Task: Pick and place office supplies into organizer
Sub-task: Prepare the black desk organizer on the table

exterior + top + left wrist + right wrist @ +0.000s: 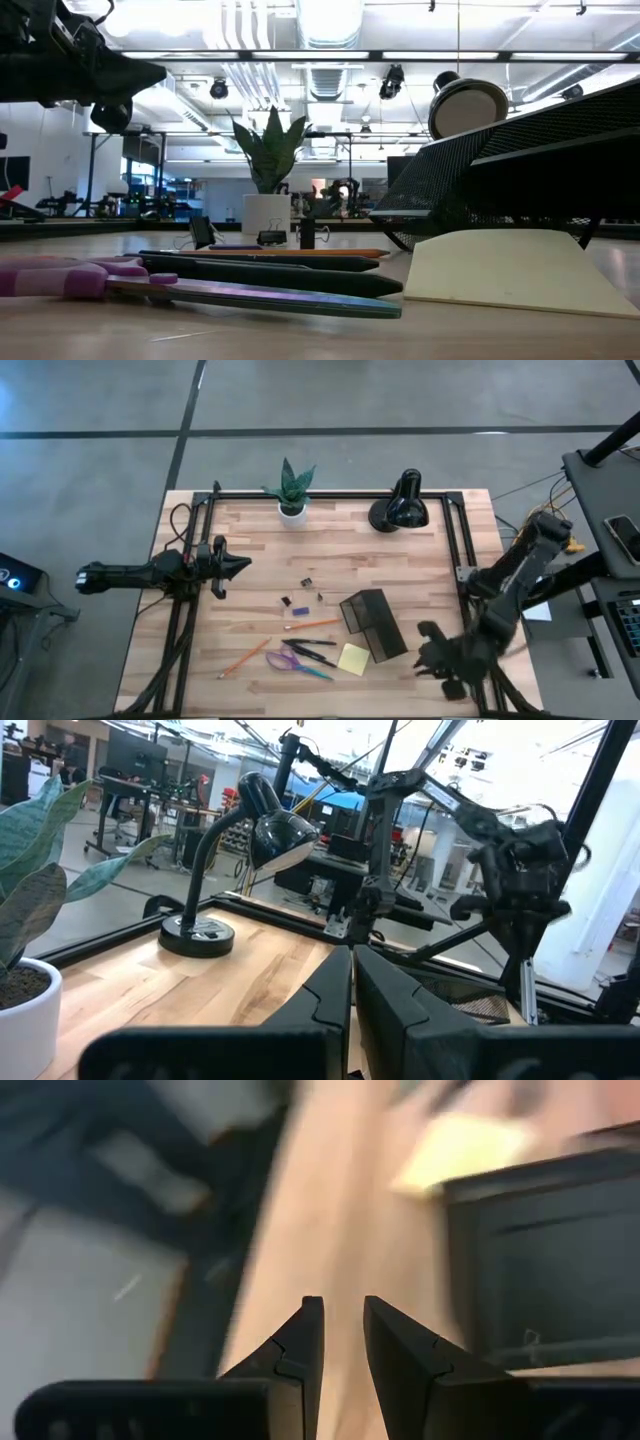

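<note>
The dark organizer (372, 623) stands on the wooden table, right of centre. The yellow sticky pad (352, 658) lies flat at its near corner. Left of the pad lie the purple-handled scissors (295, 660), black pens (310, 647), orange pencils (310, 624) and small dark clips (307, 581). My right gripper (425, 650) hovers just right of the organizer near the table's front edge. It tips downward, its fingers (300, 1330) are slightly apart, and nothing is between them. My left gripper (235, 565) is shut and held level above the table's left side.
A potted plant (290, 490) and a black desk lamp (400, 505) stand along the far edge. A black frame rail (455, 540) runs along the table's right side, beside my right arm. Bare wood lies between the supplies and the far edge.
</note>
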You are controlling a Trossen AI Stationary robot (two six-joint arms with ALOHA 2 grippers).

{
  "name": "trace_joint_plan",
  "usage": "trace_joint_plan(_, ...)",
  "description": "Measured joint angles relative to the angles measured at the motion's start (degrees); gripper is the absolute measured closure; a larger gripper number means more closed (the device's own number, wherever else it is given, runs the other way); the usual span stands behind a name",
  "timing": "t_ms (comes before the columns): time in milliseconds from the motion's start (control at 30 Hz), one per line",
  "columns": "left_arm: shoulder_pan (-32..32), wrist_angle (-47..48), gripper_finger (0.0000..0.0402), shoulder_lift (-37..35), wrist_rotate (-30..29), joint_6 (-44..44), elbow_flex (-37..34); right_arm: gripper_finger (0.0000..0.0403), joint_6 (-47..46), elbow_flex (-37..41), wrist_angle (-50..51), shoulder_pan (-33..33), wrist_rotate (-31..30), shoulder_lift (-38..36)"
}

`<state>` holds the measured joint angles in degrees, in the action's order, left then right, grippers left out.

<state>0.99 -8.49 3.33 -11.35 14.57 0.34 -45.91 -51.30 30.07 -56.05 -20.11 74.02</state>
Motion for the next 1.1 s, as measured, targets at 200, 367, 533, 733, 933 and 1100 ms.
trace_joint_plan(200, 0.0, 0.0, 0.0402, 0.2, 0.0, 0.0, 0.0, 0.0335, -7.9, -3.2, -0.3, -6.0, -11.7, 8.6)
trace_joint_plan(367, 0.0, 0.0, 0.0402, 0.2, 0.0, 0.0, 0.0, 0.0335, -9.6, -7.9, -4.1, -6.4, -11.5, 17.0)
trace_joint_plan(533, 0.0, 0.0, 0.0402, 0.3, 0.0, 0.0, 0.0, 0.0335, -10.5, -15.4, -8.0, -4.6, -11.5, 25.6)
trace_joint_plan(733, 0.0, 0.0, 0.0402, 0.3, 0.0, 0.0, 0.0, 0.0335, -17.0, -22.9, -8.0, -2.1, -13.3, 33.9)
trace_joint_plan(933, 0.0, -1.4, 0.0402, 0.1, 0.4, 4.4, 0.0, 0.0335, -27.9, -27.0, -8.0, 0.5, -17.9, 37.8)
trace_joint_plan(1100, 0.0, -6.2, 0.0402, -0.1, 0.0, 22.1, 0.0, 0.0335, -27.4, -30.8, -8.4, 1.9, -23.0, 38.4)
